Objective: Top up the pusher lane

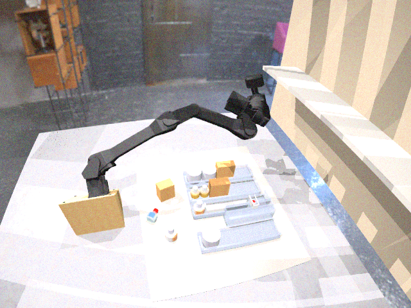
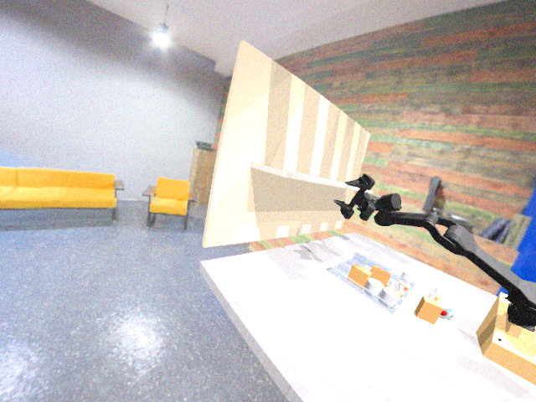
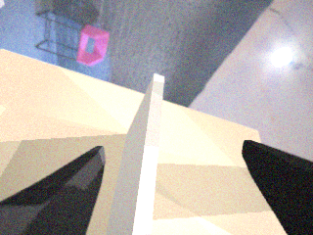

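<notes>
The loose jar (image 1: 171,235), white with an orange band, stands on the mat left of the lanes; in the exterior view its top (image 2: 434,293) shows behind an orange box. A similar jar (image 1: 199,207) stands at the front end of the sprung lane. A pale strip (image 1: 216,207) runs behind it, and a small white piece with a red dot (image 1: 253,201) sits toward the lane's rear. The pusher plate is not clear. My gripper (image 2: 341,192) (image 3: 174,150) is open and empty, high beyond the lanes' rear, facing the wall panel; both fingers show in the wrist view.
A blue item with a red part (image 1: 152,215) (image 2: 448,313) and an orange block (image 1: 165,190) (image 2: 428,309) lie near the loose jar. Neighbouring lanes hold white cylinders (image 1: 194,174), orange boxes (image 1: 219,187) and small yellow bottles (image 1: 194,192). A shelf ledge (image 1: 331,102) (image 3: 148,166) juts from the wall.
</notes>
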Tool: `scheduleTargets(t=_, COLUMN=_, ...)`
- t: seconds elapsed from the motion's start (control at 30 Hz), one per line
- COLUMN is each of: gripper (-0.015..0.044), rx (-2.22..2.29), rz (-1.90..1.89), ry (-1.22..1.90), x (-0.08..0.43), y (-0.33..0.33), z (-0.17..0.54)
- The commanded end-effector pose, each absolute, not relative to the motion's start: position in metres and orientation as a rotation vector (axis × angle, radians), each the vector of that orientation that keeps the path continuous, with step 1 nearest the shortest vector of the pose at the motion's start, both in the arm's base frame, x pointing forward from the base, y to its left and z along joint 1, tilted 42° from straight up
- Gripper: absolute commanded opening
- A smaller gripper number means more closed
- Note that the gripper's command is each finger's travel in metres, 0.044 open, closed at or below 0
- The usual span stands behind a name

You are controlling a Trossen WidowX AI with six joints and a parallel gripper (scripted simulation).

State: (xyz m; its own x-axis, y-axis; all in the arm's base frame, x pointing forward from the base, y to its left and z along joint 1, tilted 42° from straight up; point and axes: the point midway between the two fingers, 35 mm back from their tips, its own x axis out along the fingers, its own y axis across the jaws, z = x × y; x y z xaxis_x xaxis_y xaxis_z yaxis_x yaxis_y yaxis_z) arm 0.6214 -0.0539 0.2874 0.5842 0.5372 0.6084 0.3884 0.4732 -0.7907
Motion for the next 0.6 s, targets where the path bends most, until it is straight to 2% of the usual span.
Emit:
scheduleTargets(t=0.0, gripper=0.0426, rx=-1.122, rz=0.114, ry=-0.987, x=0.622, y=-0.056, z=0.286)
scheduleTargets(t=0.03, gripper=0.044, rx=-1.112, rz=0.12, ry=-0.955, x=0.626, y=-0.061, z=0.282)
scheduleTargets(t=0.3, gripper=0.044, rx=-0.934, rz=0.185, ry=-0.453, x=0.652, y=-0.139, z=0.201)
scheduleTargets(t=0.57, gripper=0.044, rx=-0.694, rz=0.226, ry=0.038, x=0.623, y=-0.203, z=0.096)
